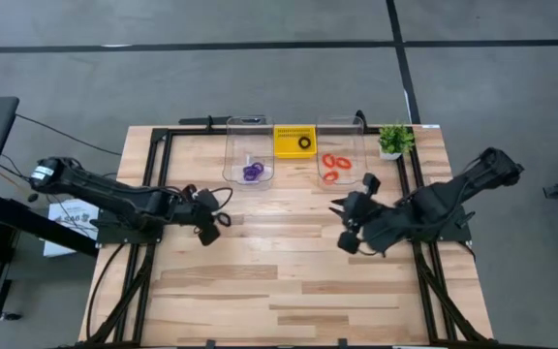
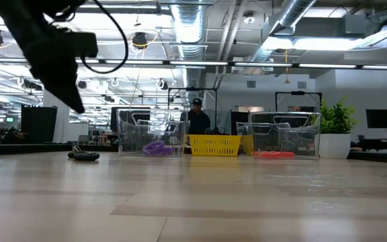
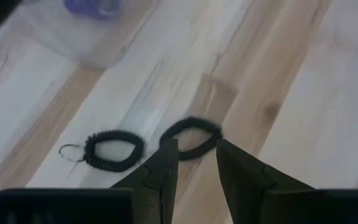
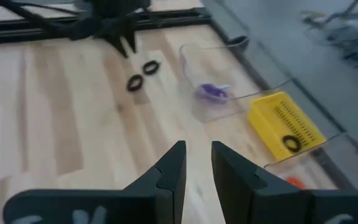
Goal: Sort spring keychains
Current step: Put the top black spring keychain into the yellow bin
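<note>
Two black spring keychains lie flat on the table side by side, one [image 3: 112, 149] with a small metal ring, the other [image 3: 191, 135] just beyond my left gripper's [image 3: 196, 149] fingertips. That gripper is open and hangs above them [image 2: 84, 156], apart from both. My right gripper [image 4: 197, 152] is open over bare table on the right [image 1: 343, 226]. Purple keychains [image 1: 252, 173] lie in the left clear bin, orange-red ones [image 1: 332, 167] in the right clear bin. One black keychain [image 1: 304, 142] lies in the yellow basket.
The two clear bins [image 1: 231, 145] [image 1: 356, 145] and the yellow basket [image 1: 284, 145] stand in a row at the table's far edge, with a small potted plant [image 1: 393, 141] to their right. A person [image 2: 197, 117] stands in the room behind. Bare wood stretches toward the near edge.
</note>
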{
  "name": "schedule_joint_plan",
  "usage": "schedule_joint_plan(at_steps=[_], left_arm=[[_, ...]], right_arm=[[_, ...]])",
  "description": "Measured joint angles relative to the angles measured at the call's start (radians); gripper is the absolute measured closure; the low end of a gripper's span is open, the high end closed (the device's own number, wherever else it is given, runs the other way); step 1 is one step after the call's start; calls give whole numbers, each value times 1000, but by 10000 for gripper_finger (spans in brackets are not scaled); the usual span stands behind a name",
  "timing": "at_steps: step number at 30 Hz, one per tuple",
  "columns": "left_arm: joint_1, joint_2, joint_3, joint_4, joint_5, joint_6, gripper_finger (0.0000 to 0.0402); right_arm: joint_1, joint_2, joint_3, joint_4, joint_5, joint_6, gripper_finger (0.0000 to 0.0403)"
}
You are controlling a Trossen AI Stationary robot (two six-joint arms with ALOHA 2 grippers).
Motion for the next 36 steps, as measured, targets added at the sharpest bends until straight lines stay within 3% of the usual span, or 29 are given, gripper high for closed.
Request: schedule_joint_plan(at_steps=[7,16,22,28,36], left_arm=[[49,0,-88,9,9,63,293],[117,0,-120,81,38,-81,293],[256,0,-120,86,118,-296,293],[378,0,-121,85,186,-292,293],[469,5,-153,74,191,-233,293]], right_arm=[[-15,106,0,70,-43,-4,335],[0,143,0,116,-43,16,335],[0,132,0,136,-42,26,335],[0,138,0,153,-45,27,335],[0,138,0,162,-46,27,335]])
